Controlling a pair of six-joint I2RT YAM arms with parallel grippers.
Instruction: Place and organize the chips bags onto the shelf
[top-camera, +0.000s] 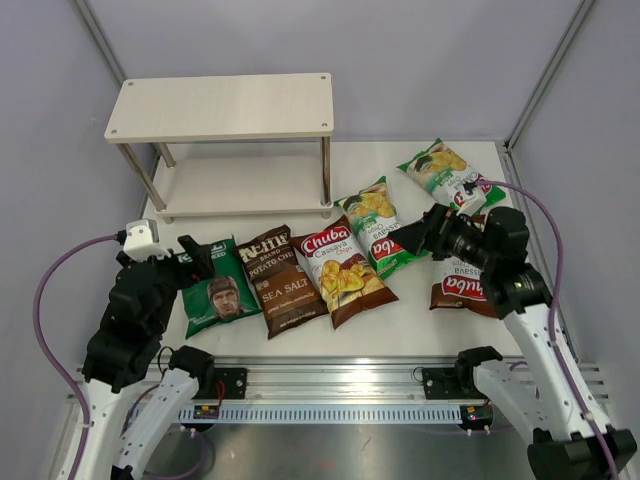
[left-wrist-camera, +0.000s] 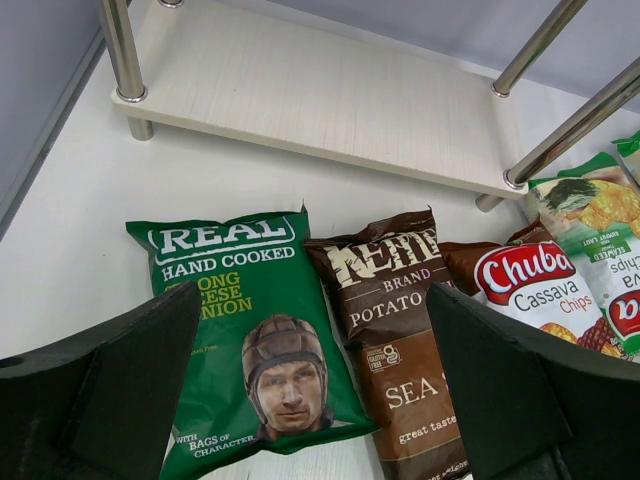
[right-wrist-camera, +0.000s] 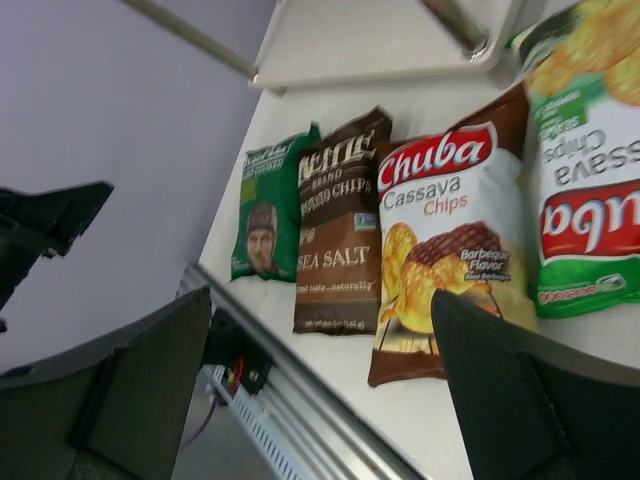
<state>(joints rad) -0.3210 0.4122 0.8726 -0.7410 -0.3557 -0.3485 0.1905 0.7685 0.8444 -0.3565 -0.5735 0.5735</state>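
Note:
Several chips bags lie flat on the white table in front of the shelf (top-camera: 220, 105), whose two boards hold nothing. From left: the dark green face bag (top-camera: 215, 290), the Kettle Sea Salt bag (top-camera: 280, 280), a brown Chuba bag (top-camera: 345, 272), a green Chuba bag (top-camera: 378, 225). Another green Chuba bag (top-camera: 445, 170) lies far right, and a brown Chuba bag (top-camera: 462, 285) is partly under the right arm. My left gripper (top-camera: 195, 258) is open, above the face bag (left-wrist-camera: 250, 330) and the Kettle bag (left-wrist-camera: 400, 330). My right gripper (top-camera: 415, 237) is open, above the brown Chuba bag (right-wrist-camera: 450, 240).
The shelf's lower board (left-wrist-camera: 310, 100) and metal legs (left-wrist-camera: 565, 130) stand just beyond the bags. Grey enclosure walls close in the table on the left, back and right. The aluminium rail (top-camera: 330, 385) with the arm bases runs along the near edge.

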